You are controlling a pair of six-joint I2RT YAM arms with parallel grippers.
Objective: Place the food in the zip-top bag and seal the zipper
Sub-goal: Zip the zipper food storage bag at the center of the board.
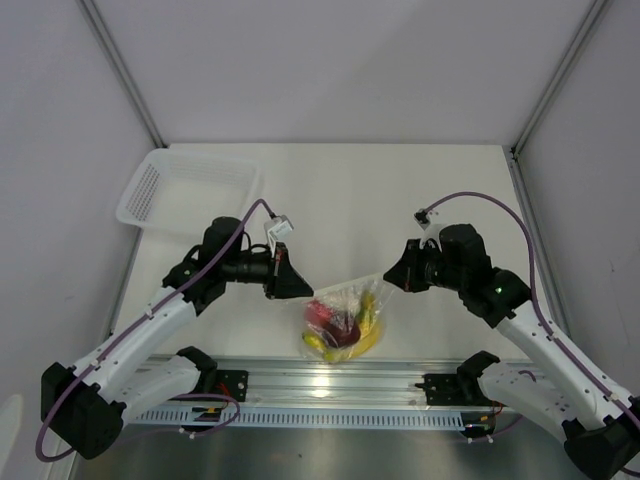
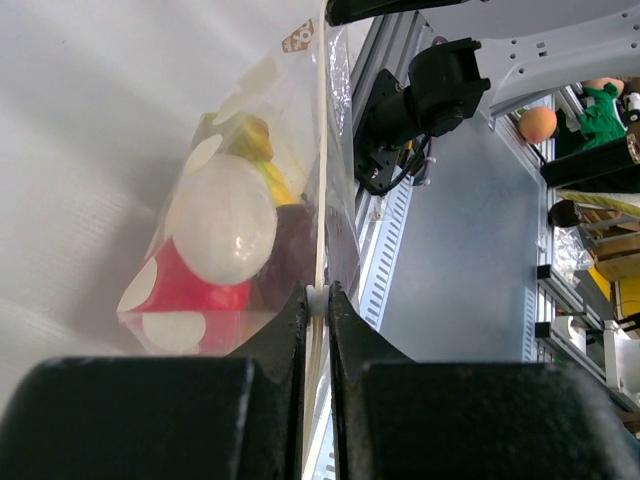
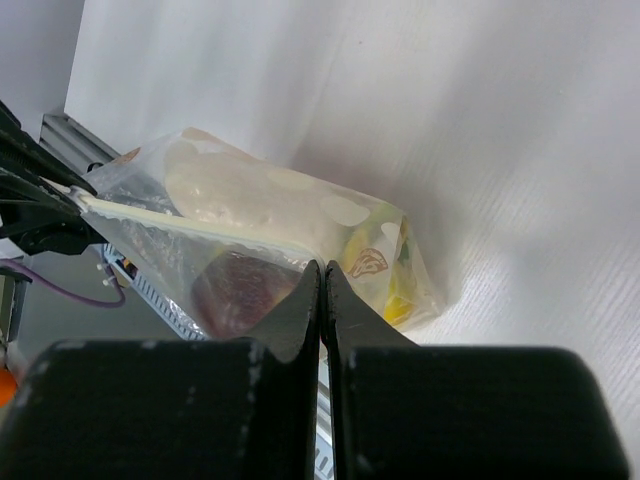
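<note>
The clear zip-top bag [image 1: 350, 305] hangs between my two grippers near the table's front edge. The food is inside it: yellow banana bunch [image 1: 366, 325], red apple [image 1: 320, 313], dark purple-red fruit [image 1: 343, 325]. In the left wrist view I see the apple [image 2: 195, 290], dark fruit [image 2: 290, 245] and banana [image 2: 258, 140]. My left gripper [image 1: 303, 290] [image 2: 318, 292] is shut on the zipper [image 2: 322, 150] at its white slider. My right gripper [image 1: 393, 277] [image 3: 322, 268] is shut on the bag's top edge [image 3: 290, 250], with the zipper strip [image 3: 180, 218] running to its left.
A white mesh basket [image 1: 190, 190] stands at the back left. A metal rail [image 1: 330, 385] runs along the table's front edge just below the bag. The right arm's base [image 2: 420, 100] shows in the left wrist view.
</note>
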